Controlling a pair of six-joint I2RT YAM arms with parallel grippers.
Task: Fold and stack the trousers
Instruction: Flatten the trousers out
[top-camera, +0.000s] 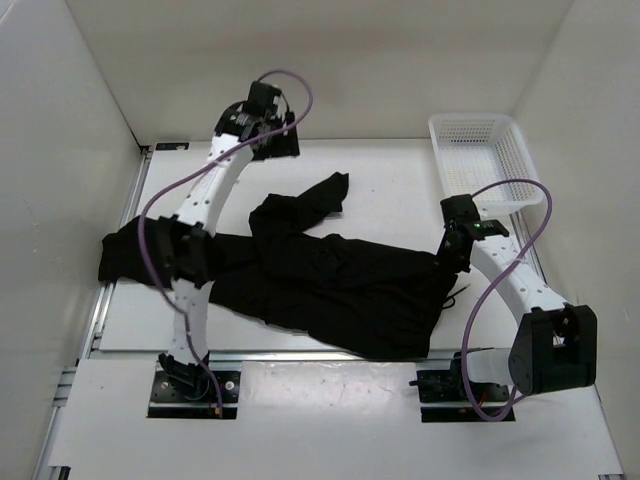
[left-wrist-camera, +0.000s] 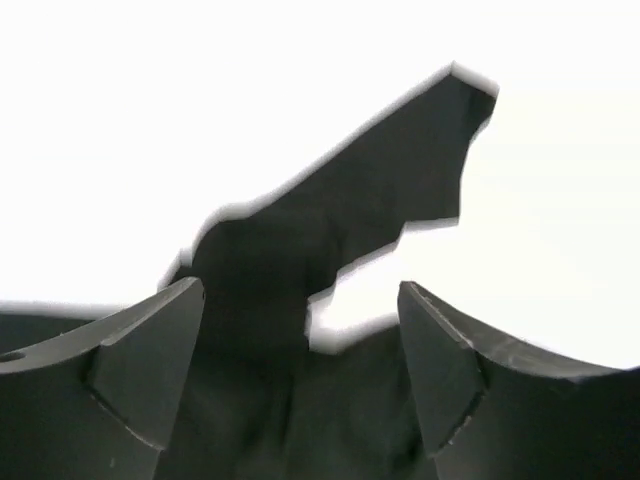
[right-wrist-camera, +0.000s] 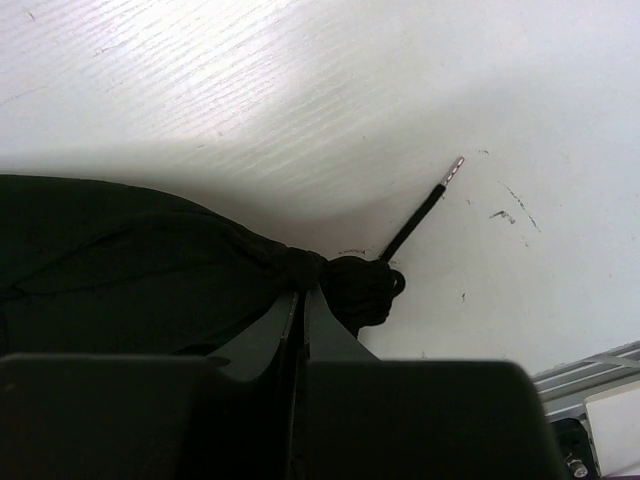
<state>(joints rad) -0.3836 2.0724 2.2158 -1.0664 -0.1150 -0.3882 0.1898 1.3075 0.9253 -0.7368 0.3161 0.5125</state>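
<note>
The counter (top-camera: 390, 175) is boxed in by the left wall (top-camera: 60, 150), the far wall (top-camera: 330, 60) and the right wall (top-camera: 590, 150). A white mesh basket (top-camera: 470, 150) fills the far right corner, close against the right wall. Bare counter shows along the far side, between the upturned trouser leg and the basket, and in a strip along the near edge in front of the arm bases. The trousers (top-camera: 340, 290) lie unfolded across the middle of the counter, black, soft and rumpled. One leg runs left until its end reaches the counter's left edge at the foot of the left wall. The other leg bends up toward the far side and ends in a crumpled cuff. The waist end lies at the right, well short of the basket, with the thin drawstring (right-wrist-camera: 420, 215) trailing out of it onto bare counter. The left fingers (top-camera: 190, 262) hang over the upturned leg, well in from the left edge. In the left wrist view these fingers (left-wrist-camera: 150, 340) stand wide apart, with dark cloth spread below and between them and the far leg stretching away over the bright counter. They do not touch the cloth. The right fingers (top-camera: 450, 262) are at the waist end. In the right wrist view they are pressed together (right-wrist-camera: 300, 320) on a bunched knot of the black cloth, just beside where the drawstring comes out, with open counter beyond.
</note>
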